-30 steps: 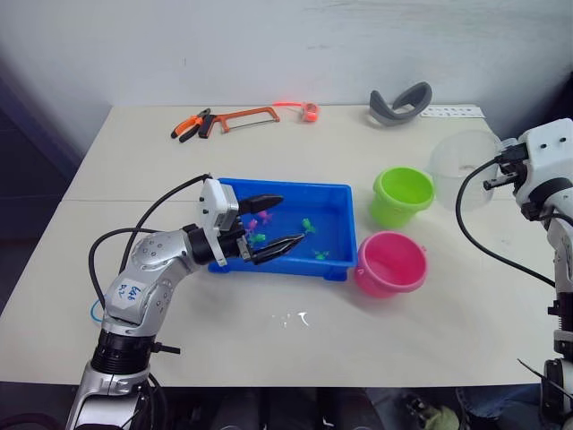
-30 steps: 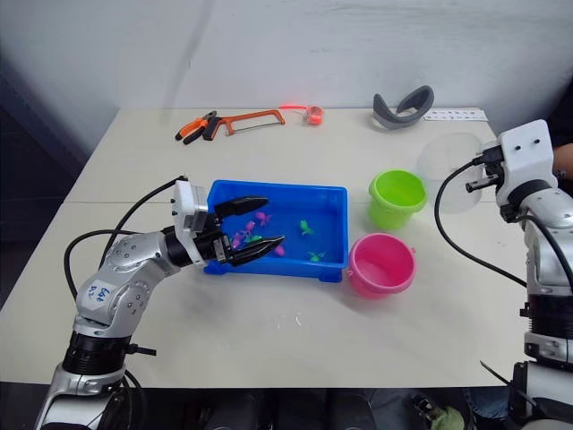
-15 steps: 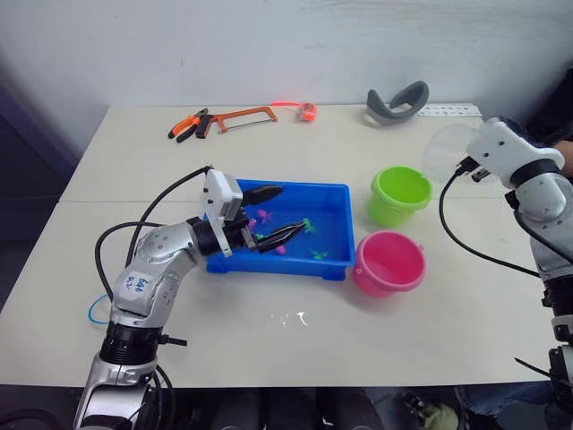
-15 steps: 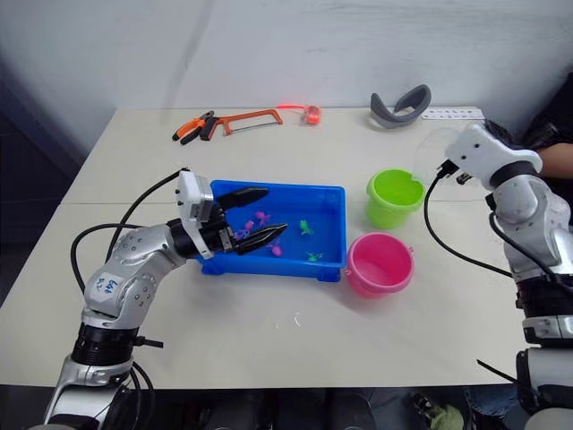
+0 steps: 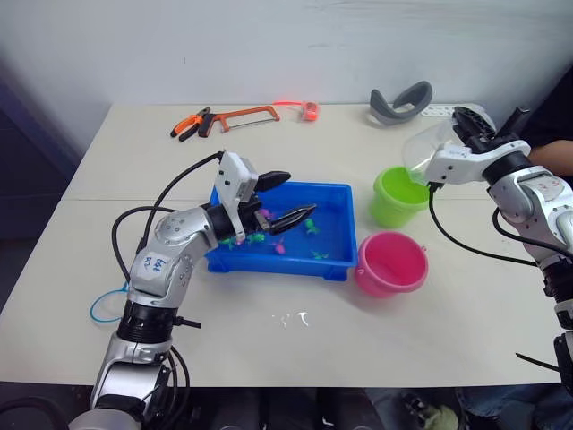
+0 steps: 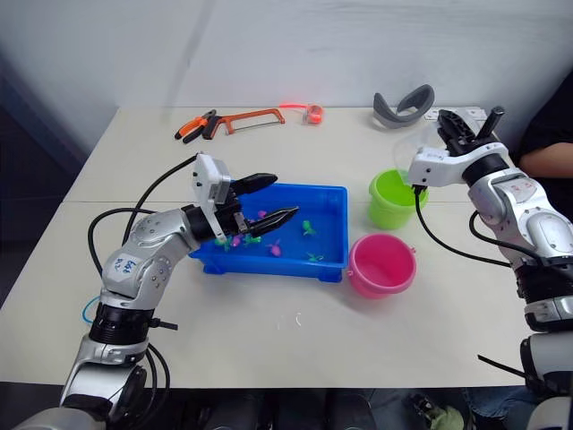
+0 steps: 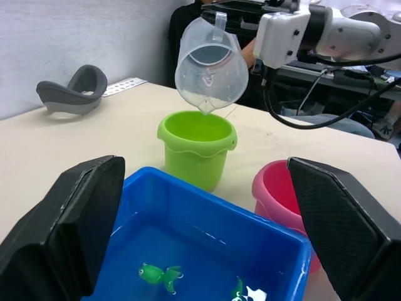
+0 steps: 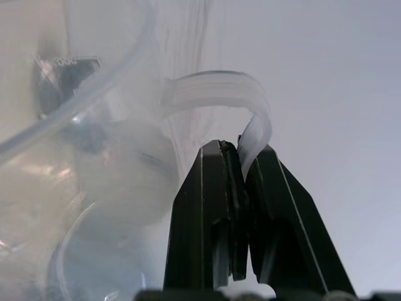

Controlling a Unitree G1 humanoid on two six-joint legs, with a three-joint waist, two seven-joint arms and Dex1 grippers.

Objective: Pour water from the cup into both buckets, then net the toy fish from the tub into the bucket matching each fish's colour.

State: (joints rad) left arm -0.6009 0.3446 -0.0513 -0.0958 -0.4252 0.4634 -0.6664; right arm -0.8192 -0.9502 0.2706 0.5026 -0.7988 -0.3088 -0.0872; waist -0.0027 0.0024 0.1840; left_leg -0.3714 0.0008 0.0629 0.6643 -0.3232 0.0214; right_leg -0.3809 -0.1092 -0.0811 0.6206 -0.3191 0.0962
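The right end effector [image 8: 243, 188] pinches the clear cup's [image 8: 94, 157] handle [image 8: 219, 94].

Setting: robotics lab or workshop. Evidence: plain cream table [image 5: 295, 345] against a bare white wall [image 5: 269, 45]; along the table's far edge, orange-handled pliers [image 5: 190, 124], a hacksaw [image 5: 246, 115] and a grey curved headset-like piece [image 5: 400, 102]; cluttered equipment bench [image 7: 326, 69] with cables beyond the right edge.

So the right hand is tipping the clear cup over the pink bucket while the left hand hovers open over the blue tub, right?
Not quite: the cup is tipped over the green bucket, not the pink one, as the left wrist view shows. The right hand grips its handle; the left hand hovers open over the tub.
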